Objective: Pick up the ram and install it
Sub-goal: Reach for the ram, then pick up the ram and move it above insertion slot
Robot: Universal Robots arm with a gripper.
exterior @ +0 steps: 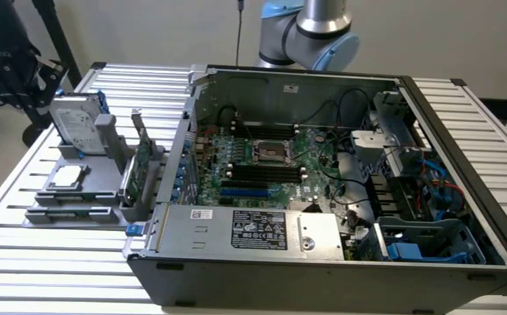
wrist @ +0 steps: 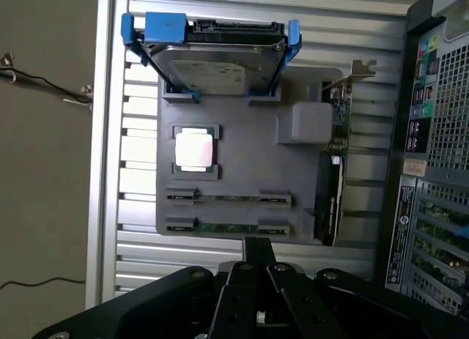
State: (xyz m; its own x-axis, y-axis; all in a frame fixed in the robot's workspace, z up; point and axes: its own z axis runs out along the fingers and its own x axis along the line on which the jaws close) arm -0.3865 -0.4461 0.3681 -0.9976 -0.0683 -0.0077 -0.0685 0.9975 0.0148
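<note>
Two ram sticks stand on edge in the slots of a grey holder (wrist: 242, 170); the nearer ram (wrist: 229, 226) and the one behind it (wrist: 229, 198) show as thin green lines. My gripper (wrist: 256, 245) hangs above the slatted table just off the holder's edge beside the nearer stick. Its fingers are pressed together, shut on nothing. In the exterior view the same holder (exterior: 82, 190) sits to the left of the open computer case (exterior: 323, 259). Black memory slots (exterior: 266, 173) lie on the motherboard below the processor socket.
The holder also carries a silver hard drive with blue rails (wrist: 212, 64), a processor chip (wrist: 195, 148) and an upright green expansion card (wrist: 333, 170). The arm's upper joints (exterior: 310, 33) rise behind the case. Cables and drive cages (exterior: 410, 197) crowd the case's right side.
</note>
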